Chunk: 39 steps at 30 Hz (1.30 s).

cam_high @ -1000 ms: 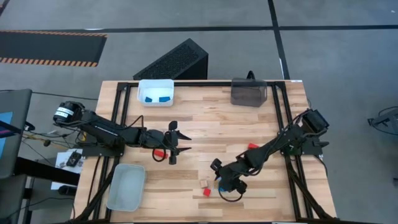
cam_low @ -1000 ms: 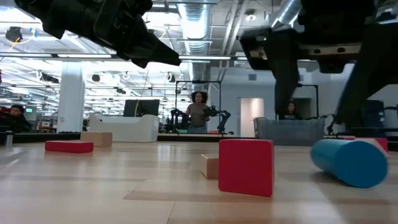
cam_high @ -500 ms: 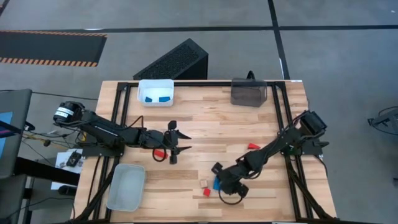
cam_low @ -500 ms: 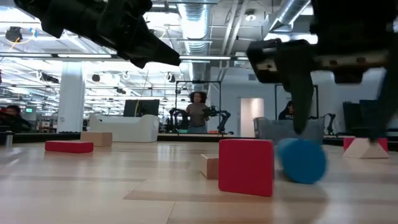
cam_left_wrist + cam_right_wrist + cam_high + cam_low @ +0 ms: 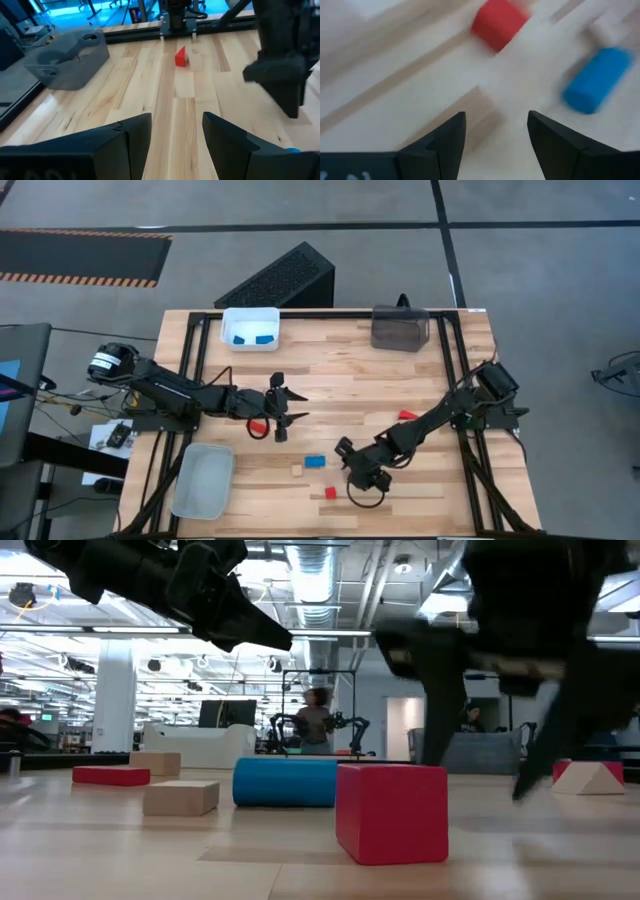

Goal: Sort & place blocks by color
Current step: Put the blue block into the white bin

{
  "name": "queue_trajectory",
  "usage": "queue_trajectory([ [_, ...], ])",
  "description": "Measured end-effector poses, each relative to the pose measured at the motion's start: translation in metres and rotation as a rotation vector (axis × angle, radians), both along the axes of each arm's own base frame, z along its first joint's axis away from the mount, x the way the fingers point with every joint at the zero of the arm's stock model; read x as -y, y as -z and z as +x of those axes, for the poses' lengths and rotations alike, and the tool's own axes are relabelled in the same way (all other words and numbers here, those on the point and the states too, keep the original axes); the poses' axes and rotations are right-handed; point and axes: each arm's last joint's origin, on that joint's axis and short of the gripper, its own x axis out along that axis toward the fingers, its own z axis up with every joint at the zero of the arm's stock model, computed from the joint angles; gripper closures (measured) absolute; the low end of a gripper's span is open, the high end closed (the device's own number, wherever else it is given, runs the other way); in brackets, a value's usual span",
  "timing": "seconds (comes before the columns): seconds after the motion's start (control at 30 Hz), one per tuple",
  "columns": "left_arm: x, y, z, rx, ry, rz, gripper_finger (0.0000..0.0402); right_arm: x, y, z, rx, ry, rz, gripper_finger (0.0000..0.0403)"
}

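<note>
The right tool point(image 5: 362, 480), fingers spread and empty, hovers beside the small red wooden cube point(image 5: 330, 493) and blue wooden cylinder point(image 5: 315, 462) on the tabletop point(image 5: 400, 380); a careless sweep could roll the cylinder farther away.

The blue cylinder block point(image 5: 315, 461) is rolling away leftward from where it lay by the right gripper point(image 5: 362, 483), now lying apart from it; the small wooden block point(image 5: 297, 470) is ending up further left too, and the right gripper, fingers spread, is drifting slightly left
</note>
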Motion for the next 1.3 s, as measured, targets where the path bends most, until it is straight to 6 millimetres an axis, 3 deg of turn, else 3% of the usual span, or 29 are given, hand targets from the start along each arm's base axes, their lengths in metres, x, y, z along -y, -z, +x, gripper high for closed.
queue_trajectory([
  [0.13, 0.0, 0.001, 0.0, -0.01, 0.004, 0.012, 0.0233, 0.007, -0.019, 0.011, 0.145, 0.213, 0.056, 0.0163],
  [0.23, 0.0, 0.001, 0.0, -0.01, 0.006, 0.018, 0.0233, 0.02, -0.029, 0.024, 0.207, 0.439, 0.262, 0.0163],
  [0.37, 0.0, 0.0, 0.0, -0.005, 0.005, 0.014, 0.0233, 0.029, -0.012, 0.039, 0.178, 0.598, 0.442, 0.0163],
  [0.6, 0.0, 0.001, 0.0, -0.011, 0.005, 0.002, 0.0233, 0.009, 0.016, 0.044, 0.186, 0.546, 0.471, 0.0163],
  [0.77, 0.0, 0.001, -0.001, -0.014, 0.01, 0.017, 0.0233, 0.003, 0.016, 0.042, 0.19, 0.538, 0.488, 0.0163],
  [0.97, 0.0, 0.001, 0.0, -0.011, 0.009, 0.017, 0.0233, 0.012, 0.018, 0.045, 0.177, 0.587, 0.493, 0.0163],
  [1.3, 0.0, 0.0, 0.0, -0.002, 0.002, -0.004, 0.0233, 0.029, 0.044, 0.052, 0.107, 0.662, 0.489, 0.0164],
])
